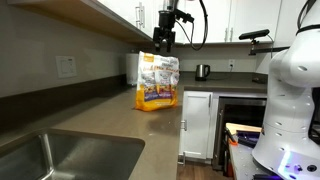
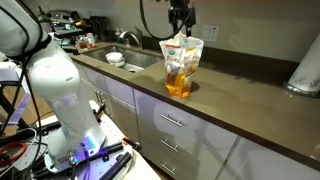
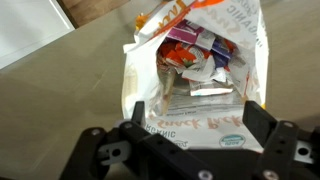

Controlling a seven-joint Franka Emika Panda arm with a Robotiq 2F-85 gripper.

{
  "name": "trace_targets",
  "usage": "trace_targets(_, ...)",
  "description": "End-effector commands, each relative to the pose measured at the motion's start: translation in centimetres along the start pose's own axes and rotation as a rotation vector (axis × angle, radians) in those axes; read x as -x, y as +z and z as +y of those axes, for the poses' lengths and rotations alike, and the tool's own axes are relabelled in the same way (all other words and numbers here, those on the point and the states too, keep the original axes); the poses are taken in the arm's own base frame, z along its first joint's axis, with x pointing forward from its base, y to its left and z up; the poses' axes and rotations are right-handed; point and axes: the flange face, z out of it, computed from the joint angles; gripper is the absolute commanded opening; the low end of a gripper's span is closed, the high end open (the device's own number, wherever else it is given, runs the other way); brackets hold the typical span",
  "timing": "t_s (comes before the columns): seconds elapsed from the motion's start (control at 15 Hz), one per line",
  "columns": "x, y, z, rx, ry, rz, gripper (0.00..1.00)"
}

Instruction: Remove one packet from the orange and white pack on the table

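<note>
I'm hovering gripper [image 3: 195, 120], wide open and empty, above the upright pack [image 3: 143, 75], its mouth lying toward 12 o'clock.

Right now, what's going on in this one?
The robot arm's claw hangs just above the orange and white pack, which stands upright on the table. In the wrist view the pack's top is open, with small packets showing inside. The claw is open, its fingers spread to either side of the opening, and it holds nothing. No packet has come out yet.
</note>
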Motion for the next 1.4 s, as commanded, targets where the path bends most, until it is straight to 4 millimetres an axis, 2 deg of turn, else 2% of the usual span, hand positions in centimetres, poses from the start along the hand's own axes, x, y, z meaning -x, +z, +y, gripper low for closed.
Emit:
trace_targets(0.0, -2.9, 1.6, 0.6, 0.001, 0.063, -0.011, 1.0)
trace_targets(0.33, -4.7, 2.6, -1.4, -0.045, 0.19, -0.083, 1.0)
trace_targets(0.4, -3.8, 2.9, -0.6, -0.018, 0.14, -0.052, 1.0)
trace_targets(0.6, -4.0, 3.2, -0.9, -0.02, 0.142, -0.058, 1.0)
trace_targets(0.8, -2.9, 3.5, -1.9, -0.01, 0.225, -0.071, 1.0)
trace_targets(1.13, -1.9, 6.1, -3.8, 0.032, 0.391, -0.096, 1.0)
trace_targets(1.33, -1.8, 7.2, -3.5, 0.077, 0.441, -0.072, 1.0)
